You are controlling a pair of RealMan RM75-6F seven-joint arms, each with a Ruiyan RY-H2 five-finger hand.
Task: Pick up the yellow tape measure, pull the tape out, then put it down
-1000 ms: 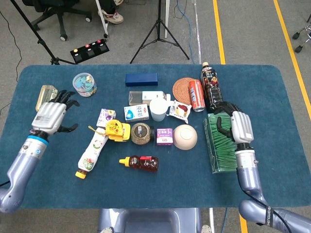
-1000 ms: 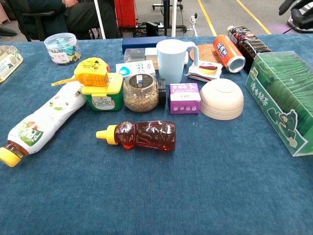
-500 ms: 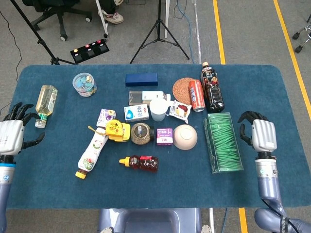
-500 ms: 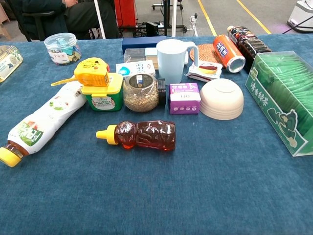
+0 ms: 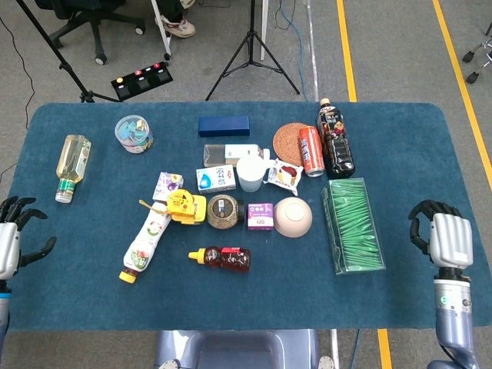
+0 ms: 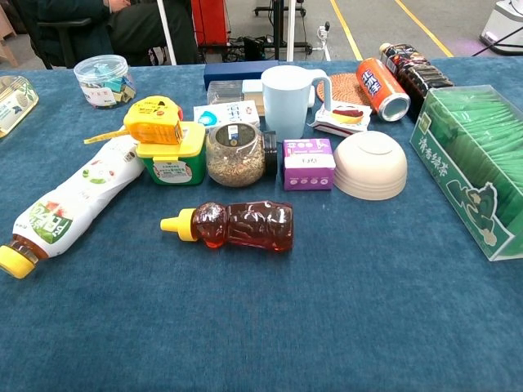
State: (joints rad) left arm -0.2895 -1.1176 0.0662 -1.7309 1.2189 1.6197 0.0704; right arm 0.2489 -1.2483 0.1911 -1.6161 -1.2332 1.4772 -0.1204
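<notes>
both hands have drawn back toward the near edge of the table since a second ago: the left hand [image 5: 8, 244], which then hovered beside the oil bottle [image 5: 72, 162] near the left edge, now sits at the left edge by the near corner, fingers apart and holding nothing; the right hand [image 5: 447, 237], then over the green box [image 5: 352, 223], is now beside the right edge, clear of the box, fingers curled loosely but apart, holding nothing. neither hand shows in the chest view. nothing on the table [image 5: 254, 296] has shifted. yellow tape measure [image 5: 181, 203] lies left of the table's centre, resting on top of a yellow-lidded green tub [image 6: 171, 159], with a short yellow strip of tape sticking out toward the left edge; untouched by either hand. just right of it a round jar [image 5: 224, 211], then a purple box [image 5: 260, 214] and an upturned bowl [image 5: 293, 217]. a white squeeze bottle [image 5: 144, 242] lies on its side on the near-left of the tape measure, yellow cap toward the near edge. a honey bottle [image 5: 224, 258] lies on its side nearer the near edge. toward the far edge: a pale blue cup [image 5: 250, 173], a red can [image 5: 310, 150] lying down, a dark drink bottle [image 5: 335, 138] lying down, a round woven coaster [image 5: 290, 139], a dark blue box [image 5: 224, 125], and a clear tub [image 5: 134, 133] of coloured bits toward the far-left corner.
</notes>
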